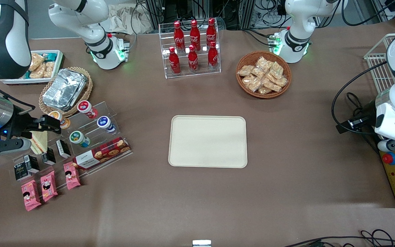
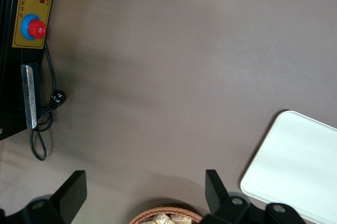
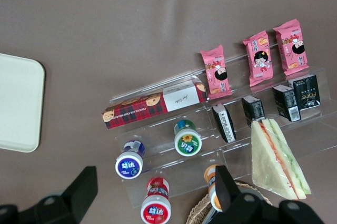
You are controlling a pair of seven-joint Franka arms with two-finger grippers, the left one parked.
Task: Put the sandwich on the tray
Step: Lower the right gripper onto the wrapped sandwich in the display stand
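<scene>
Hand (image 1: pixel 43 127) hovering above the clear stepped display rack (image 3: pixel 295 129) at the working arm's end of the bench, fingers spread wide, gripping nothing. Sandwich (image 3: pixel 278 159) lying on an upper step of the rack, just beside the small black boxes (image 3: pixel 288 103), not yet touched. Round cups (image 3: pixel 187 141) and a red plaid cookie box (image 3: pixel 154 107) lying on the rack nearby. Tray (image 1: pixel 207 141) bare at mid-bench, well apart. Approach step, by the look of it; next, most likely: shift over the wedge, descend, close across the bread faces gently, lift, carry toward the tray.
</scene>
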